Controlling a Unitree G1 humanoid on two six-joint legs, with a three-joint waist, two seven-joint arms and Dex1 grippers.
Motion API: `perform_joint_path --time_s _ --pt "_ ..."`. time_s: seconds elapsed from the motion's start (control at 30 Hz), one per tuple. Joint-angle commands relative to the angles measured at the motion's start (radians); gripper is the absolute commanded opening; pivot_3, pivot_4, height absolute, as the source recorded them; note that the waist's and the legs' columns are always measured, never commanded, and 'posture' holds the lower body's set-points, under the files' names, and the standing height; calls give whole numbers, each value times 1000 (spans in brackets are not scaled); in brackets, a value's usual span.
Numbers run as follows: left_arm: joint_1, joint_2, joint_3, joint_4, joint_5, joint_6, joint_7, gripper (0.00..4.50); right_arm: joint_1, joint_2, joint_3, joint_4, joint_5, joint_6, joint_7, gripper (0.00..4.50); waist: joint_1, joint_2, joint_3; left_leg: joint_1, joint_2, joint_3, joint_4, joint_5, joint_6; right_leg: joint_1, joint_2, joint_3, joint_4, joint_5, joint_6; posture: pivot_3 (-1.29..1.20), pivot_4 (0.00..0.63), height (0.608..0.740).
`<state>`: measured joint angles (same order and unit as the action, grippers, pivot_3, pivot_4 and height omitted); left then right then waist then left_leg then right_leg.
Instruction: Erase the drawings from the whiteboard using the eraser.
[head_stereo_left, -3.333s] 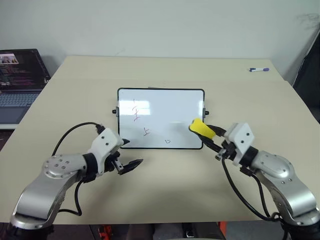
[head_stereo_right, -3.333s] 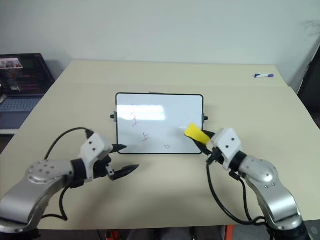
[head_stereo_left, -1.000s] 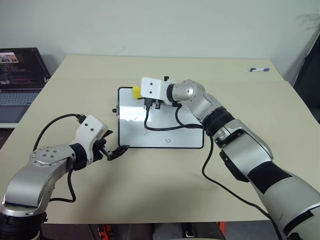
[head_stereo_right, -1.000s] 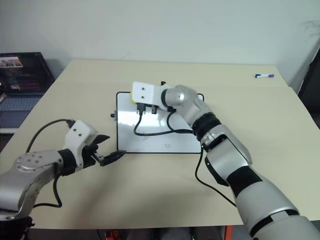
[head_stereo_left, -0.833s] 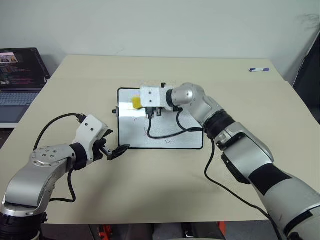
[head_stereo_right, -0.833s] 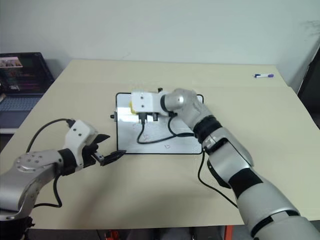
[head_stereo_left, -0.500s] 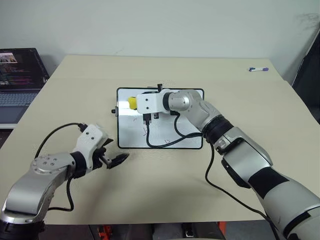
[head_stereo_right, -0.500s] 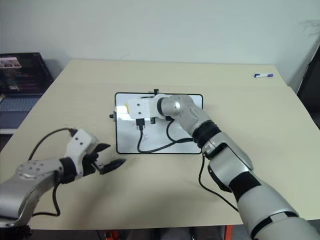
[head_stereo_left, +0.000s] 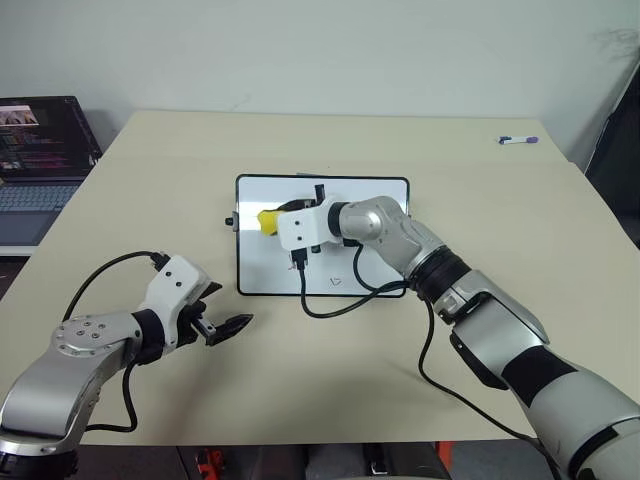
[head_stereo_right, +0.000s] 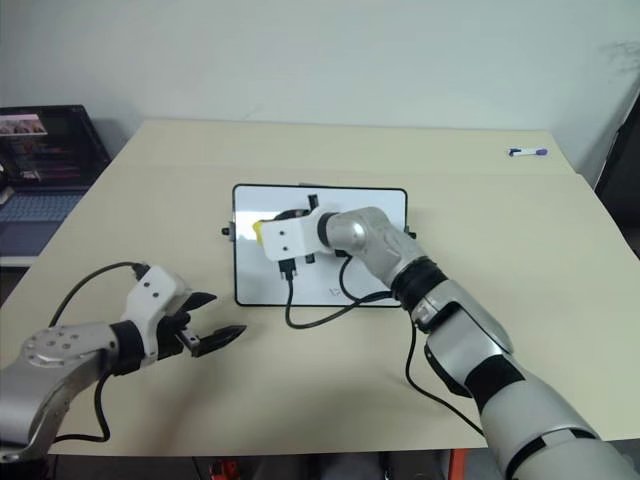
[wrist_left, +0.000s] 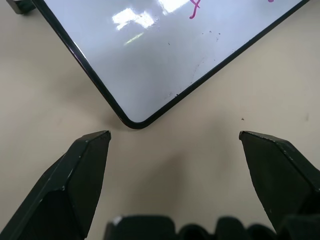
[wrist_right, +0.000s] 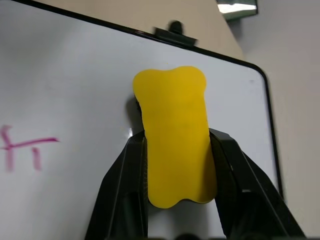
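The whiteboard (head_stereo_left: 322, 236) stands tilted at the center of the table (head_stereo_left: 480, 200). The right gripper (head_stereo_left: 272, 219) pinches the yellow eraser (head_stereo_left: 268, 218) over the board's upper left area. Red drawings (wrist_right: 20, 147) sit beside the eraser; a small triangle (head_stereo_left: 337, 280) sits near the board's lower edge. The left gripper (head_stereo_left: 228, 325), fingers spread, hovers over the table at lower left, just off the board's corner (wrist_left: 131, 122).

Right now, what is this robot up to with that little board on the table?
It is wiping red drawings off a small whiteboard. Its right gripper is shut on a yellow eraser, held over the board's left part. Some red strokes and a tiny triangle remain. The left gripper hangs open over the table near the board's corner, holding nothing.
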<state>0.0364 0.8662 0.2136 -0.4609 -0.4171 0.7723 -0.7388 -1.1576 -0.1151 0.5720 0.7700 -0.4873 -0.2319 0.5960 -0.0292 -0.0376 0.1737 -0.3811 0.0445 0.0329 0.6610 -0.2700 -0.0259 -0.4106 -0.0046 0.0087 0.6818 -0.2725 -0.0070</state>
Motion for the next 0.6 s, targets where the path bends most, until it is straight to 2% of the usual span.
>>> perform_joint_path --time_s 0.03,0.13,0.23,0.4,0.5,0.6 --pt "-16 6 13 -14 -5 -19 -9 4500 51 -38 -4 -35 15 15 87 1301 0 0 0 0 0 0 0 0 0 0 0 0 0 0 0 0 150 740" --pt "-8 3 14 -16 -3 -27 -10 4500 93 -34 -72 -140 76 43 66 1301 0 0 0 -1 0 -1 -1 0 0 0 0 -1 0 0 0 0 150 740" --pt "4 -9 27 -23 -13 -51 -20 4500 148 -18 -178 -313 213 165 116 1301 -1 0 0 -1 0 0 -1 0 0 0 0 0 0 0 0 0 150 740" --pt "80 -56 69 -51 -24 -177 -56 4500 396 -87 -317 -846 574 543 318 1300 1 0 0 -4 1 -2 -1 -2 -1 -2 0 -2 -2 -1 1 0 150 740" --pt "133 -62 86 -36 -21 -206 -66 4500 524 -162 -345 -1008 640 641 334 1300 2 0 0 -5 1 -2 -1 -3 -2 -2 -1 -3 -3 -2 2 0 150 740" --pt "186 -61 105 -23 -36 -225 -96 4500 656 -231 -376 -1120 669 657 317 1300 2 1 1 -4 1 -2 -1 -3 -2 -2 -2 -3 -2 -2 1 0 150 740"
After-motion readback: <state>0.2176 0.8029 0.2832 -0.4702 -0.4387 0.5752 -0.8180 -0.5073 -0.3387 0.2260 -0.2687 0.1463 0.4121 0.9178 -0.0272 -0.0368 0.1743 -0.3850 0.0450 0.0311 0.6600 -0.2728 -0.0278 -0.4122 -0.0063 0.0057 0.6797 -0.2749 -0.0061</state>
